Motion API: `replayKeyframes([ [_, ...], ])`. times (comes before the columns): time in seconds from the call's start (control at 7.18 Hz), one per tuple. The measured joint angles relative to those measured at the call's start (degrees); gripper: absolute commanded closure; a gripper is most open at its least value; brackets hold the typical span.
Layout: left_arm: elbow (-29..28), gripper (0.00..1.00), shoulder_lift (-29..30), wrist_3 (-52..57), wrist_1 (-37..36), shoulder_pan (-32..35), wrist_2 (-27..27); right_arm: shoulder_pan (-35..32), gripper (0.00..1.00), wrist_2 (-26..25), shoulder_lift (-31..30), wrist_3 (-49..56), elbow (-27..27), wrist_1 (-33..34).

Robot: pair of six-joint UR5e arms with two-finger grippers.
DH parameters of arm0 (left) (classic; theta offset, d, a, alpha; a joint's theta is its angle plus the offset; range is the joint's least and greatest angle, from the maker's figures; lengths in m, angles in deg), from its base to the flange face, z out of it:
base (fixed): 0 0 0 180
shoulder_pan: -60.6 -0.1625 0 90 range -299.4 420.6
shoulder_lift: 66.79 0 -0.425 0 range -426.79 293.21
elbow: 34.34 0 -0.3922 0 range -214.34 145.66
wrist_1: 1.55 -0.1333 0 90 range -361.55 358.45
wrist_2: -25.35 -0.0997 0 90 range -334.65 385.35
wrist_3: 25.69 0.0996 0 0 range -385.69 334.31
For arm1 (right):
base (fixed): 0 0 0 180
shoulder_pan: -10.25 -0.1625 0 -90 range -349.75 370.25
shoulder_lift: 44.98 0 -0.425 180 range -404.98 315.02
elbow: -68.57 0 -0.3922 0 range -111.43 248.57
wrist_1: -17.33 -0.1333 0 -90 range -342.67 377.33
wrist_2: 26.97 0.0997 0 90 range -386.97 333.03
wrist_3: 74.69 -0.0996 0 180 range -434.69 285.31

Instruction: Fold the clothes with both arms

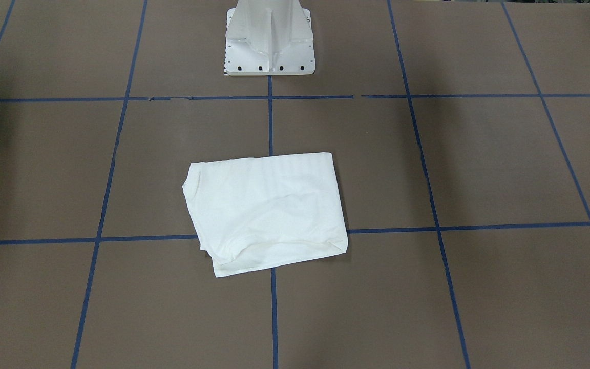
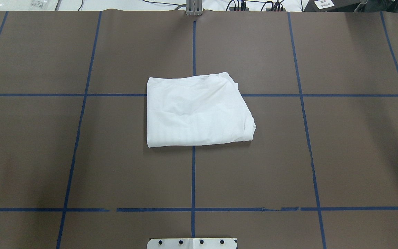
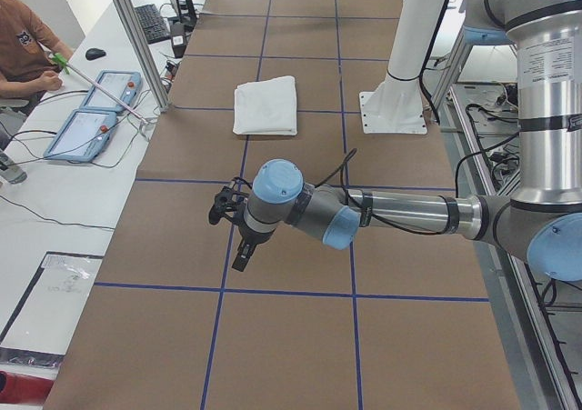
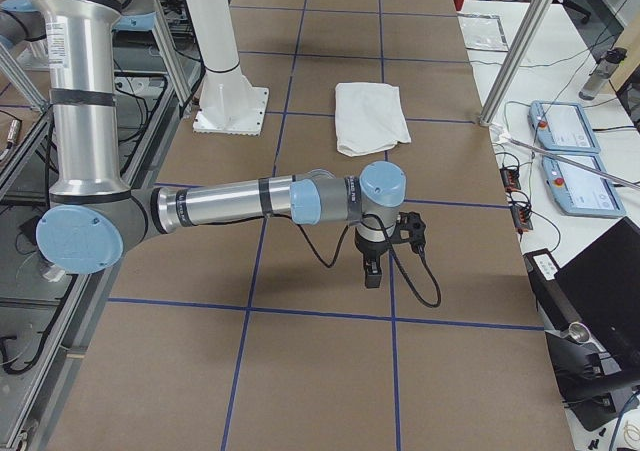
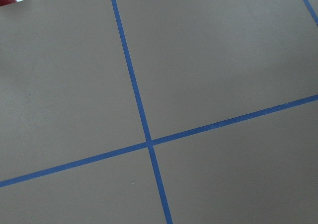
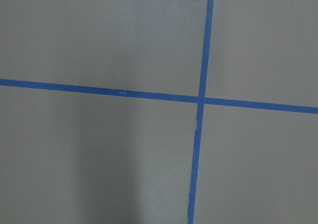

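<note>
1. The white long-sleeved T-shirt [image 2: 197, 110] lies folded into a rough rectangle at the middle of the brown paper-covered table [image 2: 340, 155]. It is in front of the white flared pedestal base [image 1: 269, 41] and well apart from it.
2. The shirt covers the crossing of two blue tape lines [image 2: 193, 173]. The centre line runs under it from the robot's side to the far side.
3. A plain folded edge shows at the corner on the robot's right. The upper face is plain white with soft creases, and no printed text shows.
4. The silver-grey left arm [image 3: 400, 212], seen only in the exterior left view, reaches out low over the table at the robot's left end. The black left gripper [image 3: 241, 263] points down at the brown paper near a tape line.
5. The left gripper is well apart from the shirt. Its fingers stand wide open and it holds nothing.
6. The silver-grey right arm [image 4: 230, 203], seen only in the exterior right view, stretches the same way at the robot's right end. The black right gripper [image 4: 372, 279] hangs downward over the paper.
7. The right gripper is also well apart from the shirt, and it is wide open too.
8. Both wrist cameras show bare brown paper with a crossing of blue tape.
9. In the exterior left view a person's sleeve [image 3: 23, 24] shows at a white side bench beyond the table's edge.
</note>
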Motion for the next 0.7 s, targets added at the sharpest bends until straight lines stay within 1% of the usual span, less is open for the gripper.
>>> replayKeyframes([
  [0.7, 0.46, 0.0, 0.0, -0.15, -0.02, 0.0, -0.04, 0.03, 0.0, -0.11, 0.25, -0.04, -0.08, -0.02],
])
